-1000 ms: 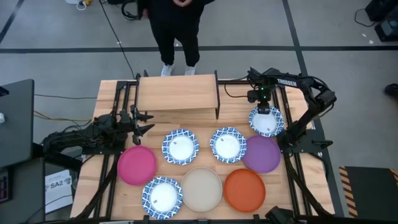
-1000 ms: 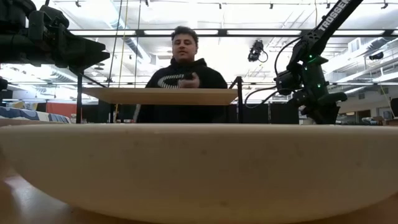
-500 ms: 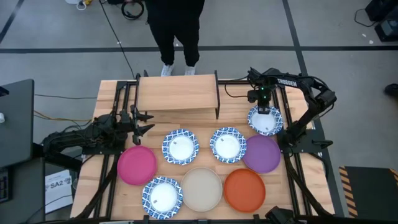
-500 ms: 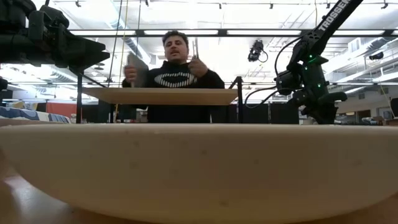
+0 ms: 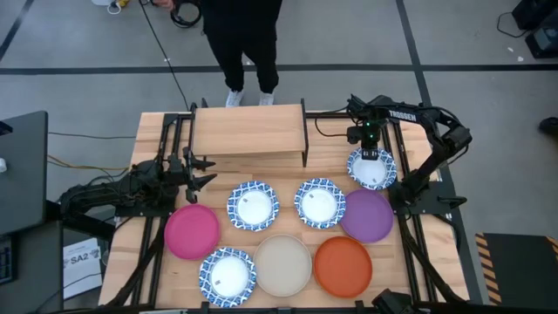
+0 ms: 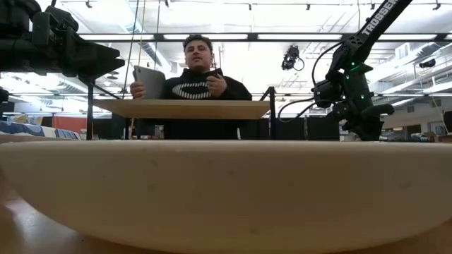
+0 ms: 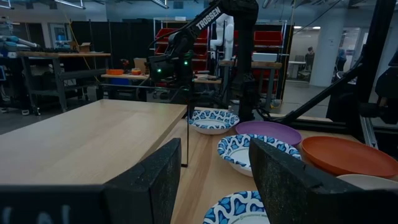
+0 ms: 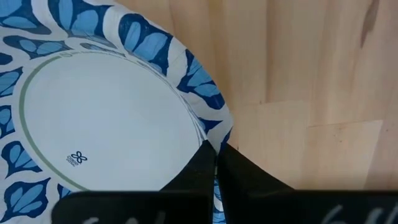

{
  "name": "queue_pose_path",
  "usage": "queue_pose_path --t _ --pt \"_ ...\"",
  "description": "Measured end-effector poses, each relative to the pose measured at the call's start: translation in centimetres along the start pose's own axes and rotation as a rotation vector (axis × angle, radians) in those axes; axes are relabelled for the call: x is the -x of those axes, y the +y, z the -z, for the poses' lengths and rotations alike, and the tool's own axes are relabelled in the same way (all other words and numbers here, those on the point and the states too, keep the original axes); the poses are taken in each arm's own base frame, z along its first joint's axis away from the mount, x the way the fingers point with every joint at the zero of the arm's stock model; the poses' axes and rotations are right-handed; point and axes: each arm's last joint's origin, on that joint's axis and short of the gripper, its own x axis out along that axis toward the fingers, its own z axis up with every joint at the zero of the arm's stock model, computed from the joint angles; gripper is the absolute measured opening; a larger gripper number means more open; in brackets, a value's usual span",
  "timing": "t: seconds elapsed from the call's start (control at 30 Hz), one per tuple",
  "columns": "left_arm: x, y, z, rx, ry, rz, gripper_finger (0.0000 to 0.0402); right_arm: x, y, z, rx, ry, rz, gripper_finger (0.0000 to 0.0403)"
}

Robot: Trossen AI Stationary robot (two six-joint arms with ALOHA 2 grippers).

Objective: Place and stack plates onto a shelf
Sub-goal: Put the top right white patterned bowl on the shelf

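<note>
A white plate with a blue patterned rim (image 5: 375, 172) lies at the table's far right, and my right gripper (image 5: 370, 154) points down, shut on its far edge. The shelf (image 5: 248, 131), a light wood top on black legs, stands at the far middle with nothing on it. More plates lie flat on the table: two blue-rimmed ones (image 5: 252, 206) (image 5: 320, 202) in the middle, a third (image 5: 227, 275) near the front, plus pink (image 5: 192, 231), purple (image 5: 366, 215), beige (image 5: 282, 264) and orange (image 5: 343, 266). My left gripper (image 5: 202, 170) waits open and level at the left. My right gripper pinches the plate's patterned rim (image 8: 214, 134) at its far side, one finger (image 8: 198, 171) over the plate's inside and the other (image 8: 245, 177) outside over the wood. The fingers come from above, pointing down. The plate lies flat on the table.
A person stands beyond the far edge behind the shelf (image 6: 194, 108), holding a tablet. The purple plate lies just nearer than the held plate. The beige plate (image 6: 226, 183) fills the low view's foreground. Black frame bars run along both table sides.
Neither arm has moved and the plates lie where they were. The person behind the shelf has raised a tablet.
</note>
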Motion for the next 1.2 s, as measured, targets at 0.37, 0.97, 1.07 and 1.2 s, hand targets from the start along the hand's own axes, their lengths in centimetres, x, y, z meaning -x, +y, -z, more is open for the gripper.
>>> queue_pose_path --t 0.37,0.97,1.07,1.2 --pt "0.0 0.0 0.0 0.0 0.0 0.0 0.0196 0.3 -0.1 0.1 -0.003 0.024 0.015 0.0012" --pt "0.0 0.0 0.0 0.0 0.0 0.0 0.0196 7.7 -1.6 -1.2 -0.061 -0.051 0.086 0.0012" --pt "0.0 0.0 0.0 0.0 0.001 0.0 0.0196 9.1 -1.8 -1.3 -0.069 -0.065 0.099 0.0012" --pt "0.0 0.0 0.0 0.0 0.0 0.0 0.0196 10.9 -1.9 -1.4 -0.112 -0.094 0.121 0.0012"
